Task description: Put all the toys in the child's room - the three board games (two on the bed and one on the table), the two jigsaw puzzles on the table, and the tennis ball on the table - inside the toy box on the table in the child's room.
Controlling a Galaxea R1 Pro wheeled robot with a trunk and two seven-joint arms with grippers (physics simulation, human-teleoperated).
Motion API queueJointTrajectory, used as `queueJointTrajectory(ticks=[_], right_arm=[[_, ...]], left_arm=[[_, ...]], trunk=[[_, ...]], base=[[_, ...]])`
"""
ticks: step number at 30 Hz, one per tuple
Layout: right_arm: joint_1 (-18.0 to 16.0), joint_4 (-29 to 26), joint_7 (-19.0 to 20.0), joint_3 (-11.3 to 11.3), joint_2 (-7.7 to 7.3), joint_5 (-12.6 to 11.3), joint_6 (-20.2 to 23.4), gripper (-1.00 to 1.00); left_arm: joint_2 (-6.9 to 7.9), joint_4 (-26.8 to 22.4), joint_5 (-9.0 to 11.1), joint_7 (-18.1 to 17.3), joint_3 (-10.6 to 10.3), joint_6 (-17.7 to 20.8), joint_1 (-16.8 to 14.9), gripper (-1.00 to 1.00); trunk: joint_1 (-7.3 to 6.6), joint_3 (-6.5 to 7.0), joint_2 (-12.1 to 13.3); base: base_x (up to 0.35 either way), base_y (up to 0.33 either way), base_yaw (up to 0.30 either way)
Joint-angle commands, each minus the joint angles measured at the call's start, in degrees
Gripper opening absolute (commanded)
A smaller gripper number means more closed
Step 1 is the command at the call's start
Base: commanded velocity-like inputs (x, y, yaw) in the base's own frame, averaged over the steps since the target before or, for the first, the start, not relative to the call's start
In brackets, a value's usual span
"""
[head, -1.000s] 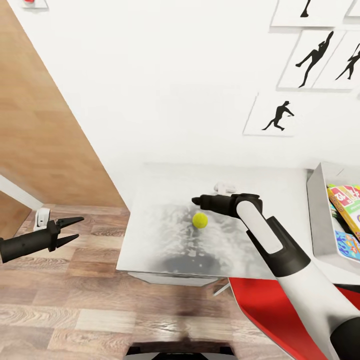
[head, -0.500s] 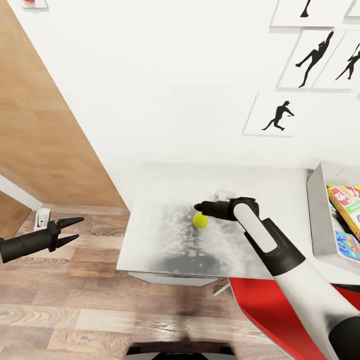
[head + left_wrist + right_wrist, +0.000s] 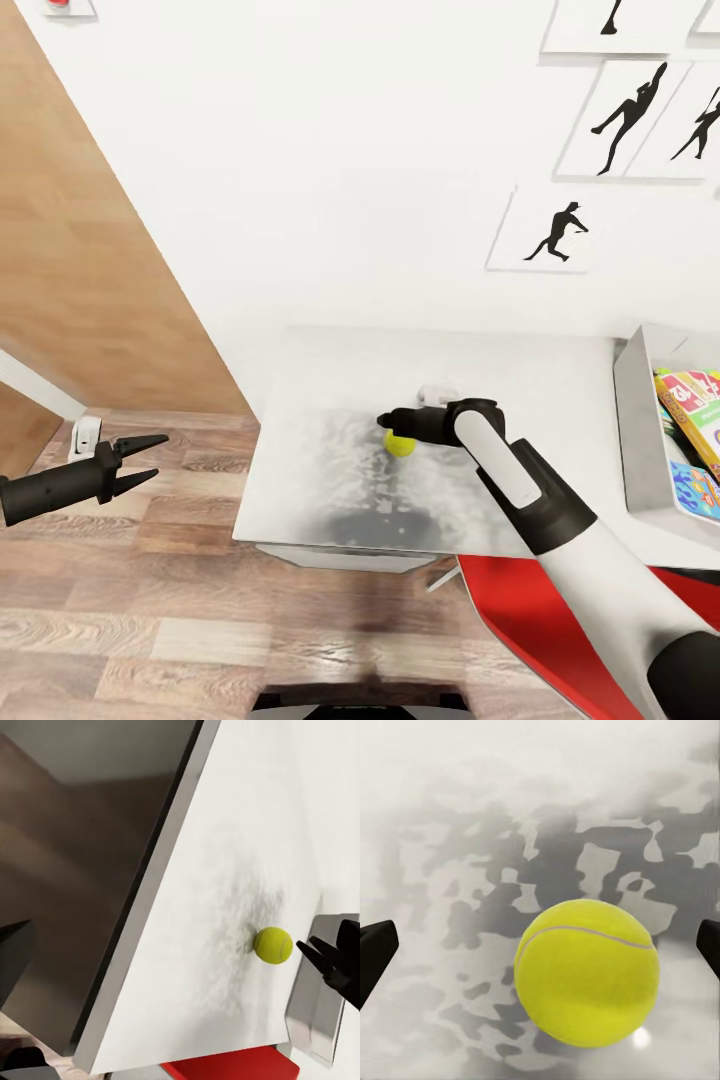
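The step in hand is the tennis ball (image 3: 400,443) pickup: the right tool (image 3: 392,424) hovers over it on the bench (image 3: 330,480), fingers spread wide with nothing between them yet (the ball sits low and right of centre in the right wrist view). Next it must lower and close. The toy box (image 3: 640,430) waits beside, bare bench between; the left tool (image 3: 150,458) hangs open, empty, off the edge.
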Motion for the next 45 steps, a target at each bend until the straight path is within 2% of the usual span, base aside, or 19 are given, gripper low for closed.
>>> queueJointTrajectory(ticks=[1, 23, 45], right_arm=[[-0.1, 0.0, -0.6, 0.2, 0.12, -0.5, 0.0, 1.00], [-0.1, 0.1, -0.6, 0.3, 2.88, -0.3, 0.0, 1.00], [-0.1, 0.5, -0.8, -0.1, 2.92, 0.1, 0.0, 1.00]], left_arm=[[0.01, 0.0, -0.6, -0.5, 0.1, 0.2, 0.0, 1.00], [0.01, 0.0, -0.6, -0.6, 0.1, 0.2, 0.0, 1.00], [0.01, 0.1, -0.6, -0.5, 0.0, 0.2, 0.0, 1.00]], trunk=[[0.03, -0.08, -0.1], [0.03, -0.08, -0.1], [0.03, -0.08, -0.1]], base=[[0.000, 0.000, 0.000], [0.000, 0.000, 0.000], [0.000, 0.000, 0.000]])
